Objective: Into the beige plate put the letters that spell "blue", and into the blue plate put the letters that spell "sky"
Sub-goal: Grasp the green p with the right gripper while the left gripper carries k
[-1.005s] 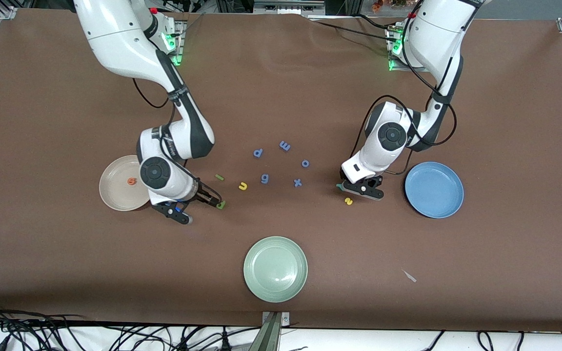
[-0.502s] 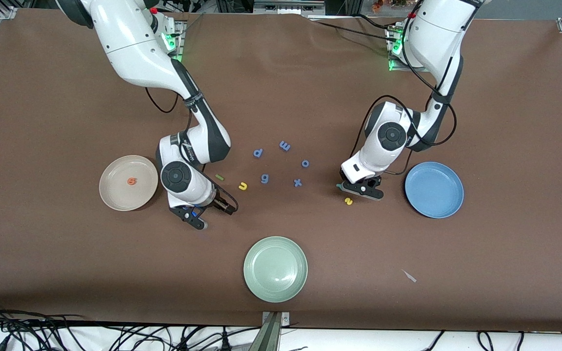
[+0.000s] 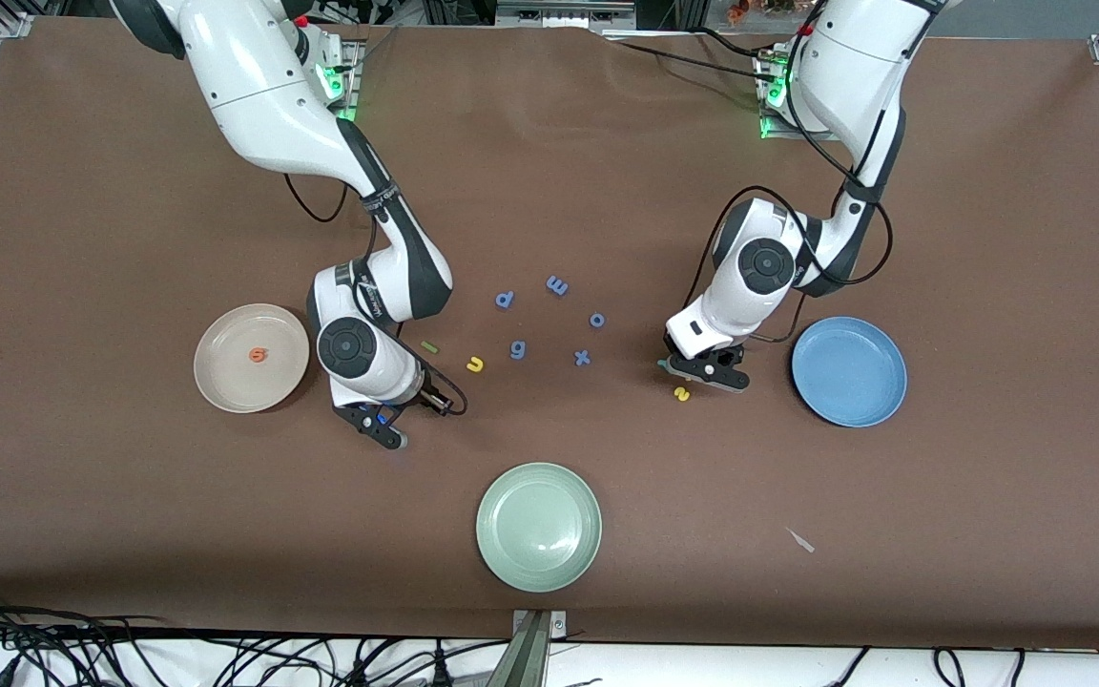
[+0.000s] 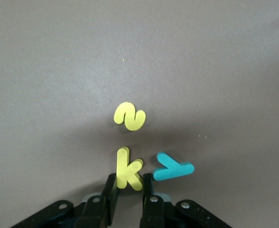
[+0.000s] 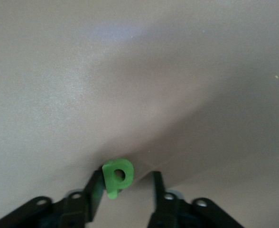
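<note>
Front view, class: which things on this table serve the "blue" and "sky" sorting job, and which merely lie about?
Job:
beige plate
orange e
thin green l
yellow u
dark green b
yellow s
yellow k
teal y
blue plate

Lying about:
five blue letters
pale green plate

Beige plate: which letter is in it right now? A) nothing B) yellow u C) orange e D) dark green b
C: an orange e lies in the beige plate; the yellow u is on the table, and the dark green b sits between the right claw fingers.
</note>
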{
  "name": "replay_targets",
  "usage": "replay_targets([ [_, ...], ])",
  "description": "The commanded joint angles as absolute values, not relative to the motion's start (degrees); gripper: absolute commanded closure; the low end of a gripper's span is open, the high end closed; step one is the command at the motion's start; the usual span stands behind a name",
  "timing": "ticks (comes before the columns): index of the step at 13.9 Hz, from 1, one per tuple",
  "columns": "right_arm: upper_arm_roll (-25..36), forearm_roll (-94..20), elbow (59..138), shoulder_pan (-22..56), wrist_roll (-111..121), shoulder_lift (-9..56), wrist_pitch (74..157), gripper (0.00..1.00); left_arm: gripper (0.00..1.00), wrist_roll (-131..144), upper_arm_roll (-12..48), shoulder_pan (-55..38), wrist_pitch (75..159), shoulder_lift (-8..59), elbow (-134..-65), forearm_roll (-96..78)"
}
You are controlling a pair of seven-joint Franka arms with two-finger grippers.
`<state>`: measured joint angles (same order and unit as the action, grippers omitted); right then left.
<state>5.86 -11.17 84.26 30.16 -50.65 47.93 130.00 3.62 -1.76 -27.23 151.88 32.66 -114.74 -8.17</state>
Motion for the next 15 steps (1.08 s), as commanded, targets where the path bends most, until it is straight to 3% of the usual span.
replay_targets([
  [1,5.7,-12.2,82.7,30.7,-51.0,49.3,130.3,0.81,0.84,2.7,-2.2,-25.1,151.4,29.8,-114.9,-8.8],
  [5,5.7,-12.0,82.4,30.7,-50.2,49.2,130.3,1.00,0.83,-3.5,-2.2,-18.1,143.8,21.8,-119.4,-8.7],
  [10,7.5,-11.2,83.1,29.4,-37.8,44.7,120.7,1.00,0.82,-22.0,-2.2,-6.3,142.0,16.8,-126.3,-8.7],
  [12,11.0,-11.3,86.0,29.2,-27.4,41.0,115.1,1.00,0.76,-27.7,-2.2,-2.9,142.0,17.0,-126.8,-8.7],
  [13,12.7,-11.3,89.1,29.2,-22.8,38.6,114.7,1.00,0.57,-28.3,-2.3,-2.4,142.0,17.3,-126.8,-8.8],
  [14,14.2,-11.3,92.8,29.2,-17.9,36.4,115.5,1.00,0.30,-28.3,-2.3,-2.4,142.1,17.5,-126.7,-8.8],
  [15,15.9,-11.2,95.9,29.2,-13.1,34.6,116.6,1.00,0.16,-28.0,-2.2,-2.4,142.1,17.5,-126.7,-8.8],
])
